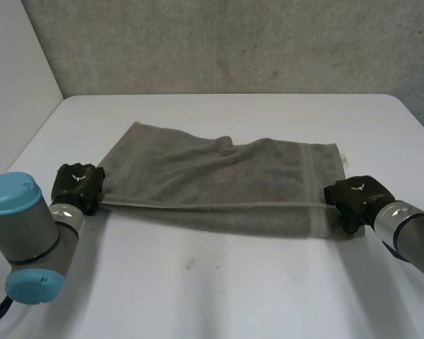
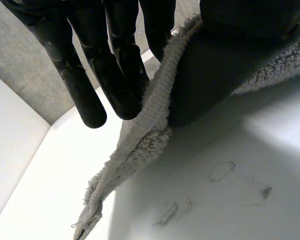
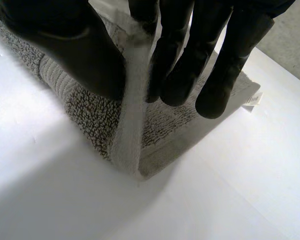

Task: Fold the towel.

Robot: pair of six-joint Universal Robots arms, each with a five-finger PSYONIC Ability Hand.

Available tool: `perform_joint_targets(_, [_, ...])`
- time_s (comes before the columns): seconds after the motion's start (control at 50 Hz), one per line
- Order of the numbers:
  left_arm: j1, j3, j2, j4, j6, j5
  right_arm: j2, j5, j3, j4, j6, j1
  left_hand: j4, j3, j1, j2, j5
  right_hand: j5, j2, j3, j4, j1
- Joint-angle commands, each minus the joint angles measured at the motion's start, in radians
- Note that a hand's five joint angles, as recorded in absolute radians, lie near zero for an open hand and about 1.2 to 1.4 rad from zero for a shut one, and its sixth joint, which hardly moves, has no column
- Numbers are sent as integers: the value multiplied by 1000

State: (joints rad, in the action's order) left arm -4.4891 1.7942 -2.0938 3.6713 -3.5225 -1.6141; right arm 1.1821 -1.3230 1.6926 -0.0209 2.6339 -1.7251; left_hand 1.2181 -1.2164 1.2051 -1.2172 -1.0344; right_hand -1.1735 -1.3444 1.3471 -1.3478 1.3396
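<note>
A grey towel (image 1: 219,176) lies spread across the middle of the white table (image 1: 219,289), with its near edge lifted and pulled taut between my two hands. My left hand (image 1: 78,185) is at the towel's near left corner. In the left wrist view its thumb (image 2: 225,65) and fingers (image 2: 115,75) pinch the towel's edge (image 2: 150,125). My right hand (image 1: 355,198) is at the near right corner. The right wrist view has its thumb (image 3: 75,50) and fingers (image 3: 190,55) pinching the towel's hem (image 3: 132,110), and the rest of the cloth (image 3: 90,120) lies spread on the table.
A grey concrete wall (image 1: 233,42) runs along the table's far edge. A white label (image 3: 251,99) sticks out at the towel's far right corner. Small dark marks (image 2: 220,172) dot the tabletop near my left hand.
</note>
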Motion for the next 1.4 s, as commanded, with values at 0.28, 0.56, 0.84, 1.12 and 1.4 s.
perform_joint_targets(0.28, [4, 200, 365, -215, -159, 0, 302, 27, 51, -161, -184, 113, 178, -180, 191, -179, -187, -48, -52, 49, -48, 57])
perform_joint_targets(0.56, [79, 359, 732, -524, -317, -6, 541, 169, 142, -387, -354, 254, 178, -180, 191, -179, -187, -48, -52, 49, -48, 57])
perform_joint_targets(0.84, [94, 14, 222, -376, -314, -3, 145, 122, -140, -310, -393, 180, 178, -180, 191, -179, -187, -48, -52, 49, -48, 57])
perform_joint_targets(1.12, [100, -513, -231, -369, -312, -7, -262, -79, -528, -125, -350, 9, 178, -180, 191, -179, -187, -48, -52, 49, -48, 57])
perform_joint_targets(1.4, [100, -687, -357, -337, -305, -18, -461, -165, -821, -119, -319, -51, -1044, 1042, -1031, 1043, 1034, 1173, 1170, -1173, 1173, -1165])
